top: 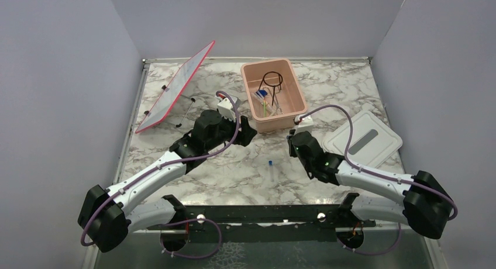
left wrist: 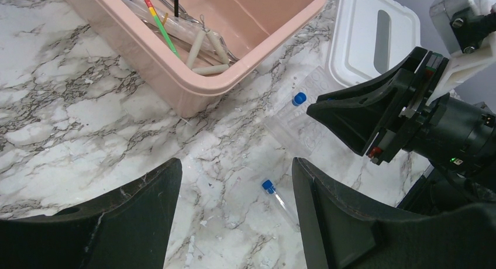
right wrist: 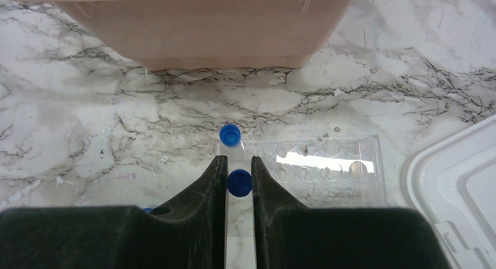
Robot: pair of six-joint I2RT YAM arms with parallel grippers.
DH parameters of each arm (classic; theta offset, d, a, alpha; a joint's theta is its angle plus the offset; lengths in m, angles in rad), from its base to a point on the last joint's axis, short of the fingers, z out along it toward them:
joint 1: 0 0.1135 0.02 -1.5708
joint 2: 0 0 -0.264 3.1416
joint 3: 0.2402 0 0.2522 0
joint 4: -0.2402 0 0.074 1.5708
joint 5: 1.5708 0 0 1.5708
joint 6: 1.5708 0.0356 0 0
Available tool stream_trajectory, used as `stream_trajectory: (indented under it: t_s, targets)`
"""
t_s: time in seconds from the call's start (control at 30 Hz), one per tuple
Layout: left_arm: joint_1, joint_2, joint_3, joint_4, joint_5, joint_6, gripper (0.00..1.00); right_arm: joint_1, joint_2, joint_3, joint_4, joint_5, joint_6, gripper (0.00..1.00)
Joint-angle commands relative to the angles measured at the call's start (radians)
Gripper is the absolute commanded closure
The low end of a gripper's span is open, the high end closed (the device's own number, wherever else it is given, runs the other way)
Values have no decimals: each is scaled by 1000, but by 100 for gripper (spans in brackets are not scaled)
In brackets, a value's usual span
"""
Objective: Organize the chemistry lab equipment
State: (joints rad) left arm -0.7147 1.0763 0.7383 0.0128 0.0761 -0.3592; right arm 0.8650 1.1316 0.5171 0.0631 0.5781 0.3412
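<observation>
The right claw (right wrist: pixel 237 159) is clenched on a blue-capped tube (right wrist: pixel 239 183). The cap is pinched between its two black fingers and the clear barrel runs back between them. The claw hangs low over the table (right wrist: pixel 88 123), just in front of the near wall of the pink tub (right wrist: pixel 193 41). To its right a clear rack (right wrist: pixel 327 166) of round holes lies flat on the marble. A second blue cap (right wrist: pixel 230 134) shows just beyond the fingertips at the rack's left end; whether that tube stands in a hole cannot be told. The left claw (left wrist: pixel 237 164) is released, its fingers spread wide and holding nothing. It is above bare marble near the tub's near left corner and faces the right claw. Between the two arms, nearer the table's near edge, a loose tube (top: pixel 271 169) lies flat with its blue cap toward the tub. The tub sits at the middle of the table's far half. It holds the black wire ring stand (top: pixel 272 88), more blue-capped pieces (top: pixel 261 94), the green-yellow stick (left wrist: pixel 164 35) and several thin pipettes (left wrist: pixel 197 49). The white lid (top: pixel 362 139) lies flat near the right edge, just beside the rack. The red-edged panel (top: pixel 175 88) stands tilted along the left edge toward the far left corner.
</observation>
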Motion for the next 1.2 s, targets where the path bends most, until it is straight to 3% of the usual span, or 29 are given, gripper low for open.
stream_trajectory:
  t_s: [0.0,0.17,0.43,0.7,0.83,1.0,1.17]
  targets:
    - [1,-14,-2,19,-18,-7,28,8,24,25,-19,52,4,86]
    - [0,-16,-5,19,-19,-7,28,7,46,30,-14,21,5,82]
    - [1,-21,-7,19,-19,-9,28,8,9,75,-114,-15,73,58]
    - [1,-23,-16,23,-11,-22,28,6,-23,177,-285,5,153,54]
    - [0,-28,-25,27,-6,-35,28,5,3,235,-436,37,253,56]
    - [0,-40,-31,27,-6,-37,28,-36,43,295,-683,91,448,74]
    - [0,-40,-33,29,-4,-37,28,-97,38,286,-738,70,502,80]
